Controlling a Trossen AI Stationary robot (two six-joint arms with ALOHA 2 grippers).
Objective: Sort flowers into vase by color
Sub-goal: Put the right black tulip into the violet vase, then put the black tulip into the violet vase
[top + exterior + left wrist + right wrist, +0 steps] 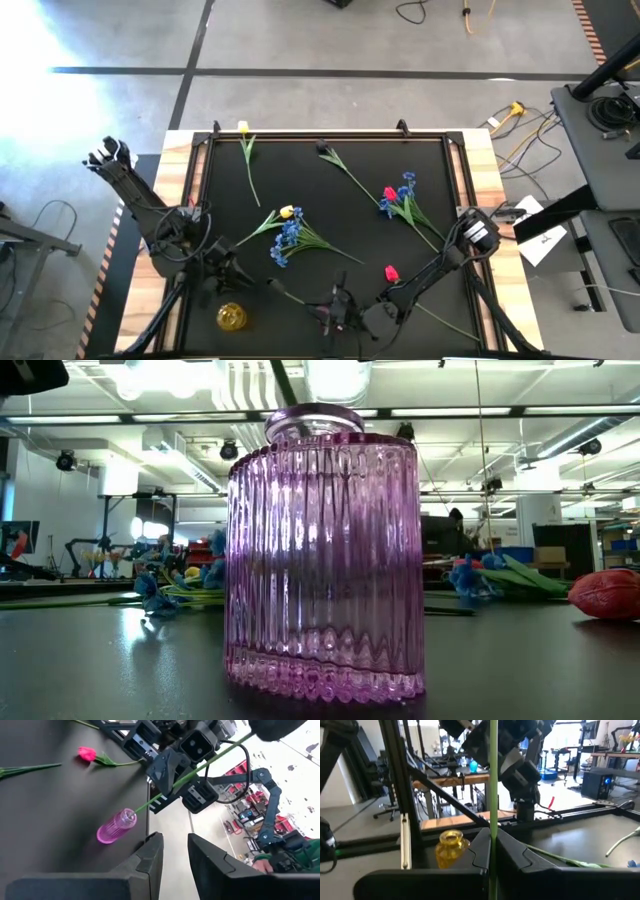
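Observation:
My right gripper (335, 308) is near the table's near edge, over the pink ribbed glass vase (320, 560), and is shut on a thin green flower stem (493, 780). In the left wrist view the stem's lower end meets the pink vase's mouth (131, 814); its dark bloom is at the top right edge. My left gripper (222, 272) hangs open and holds nothing, just left of there. A small yellow vase (231, 317) stands near the near edge. Red tulips (390, 272), yellow tulips (243, 128), blue sprays (287, 240) and a dark bloom (322, 150) lie flat on the mat. My right gripper pinches the flower's stem (493, 820) between its two fingers, which lie across it, some way above its lower end. The stem is lifted clear of the table and slants, with its lower tip (137, 810) at the pink vase's mouth.
The black mat (340, 240) sits in a raised frame with wooden strips at the left and right. One red tulip (605, 592) lies close to the right of the pink vase. Cables and equipment stand off the table's right side; a person shows far off in the left wrist view.

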